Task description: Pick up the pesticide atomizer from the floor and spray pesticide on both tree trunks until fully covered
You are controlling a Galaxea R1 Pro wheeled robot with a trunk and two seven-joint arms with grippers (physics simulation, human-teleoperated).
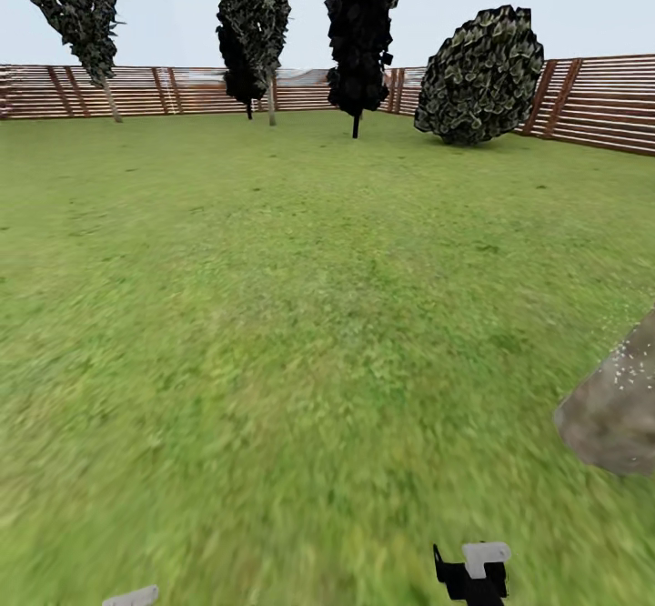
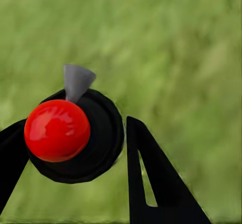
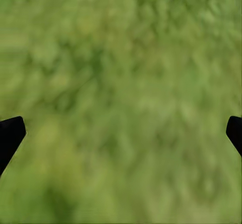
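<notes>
The pesticide atomizer (image 2: 70,133) is a black round body with a shiny red ball on top and a grey cone nozzle. It sits between the two black fingers of my left gripper (image 2: 75,124), which is shut on it above blurry green grass. A thick mottled grey-tan tree trunk (image 1: 611,406), dotted with white specks, enters the head view at the right edge. My right gripper (image 3: 123,128) is open over bare grass, its fingertips far apart. In the head view the right gripper (image 1: 473,577) shows black and grey at the bottom edge.
The lawn (image 1: 300,315) stretches to a brown slatted fence (image 1: 600,101). Along the fence stand leafy trees (image 1: 255,15), a dark narrow cypress (image 1: 362,33) and a round bush (image 1: 480,76). A small grey tip (image 1: 132,597) pokes in at the bottom left.
</notes>
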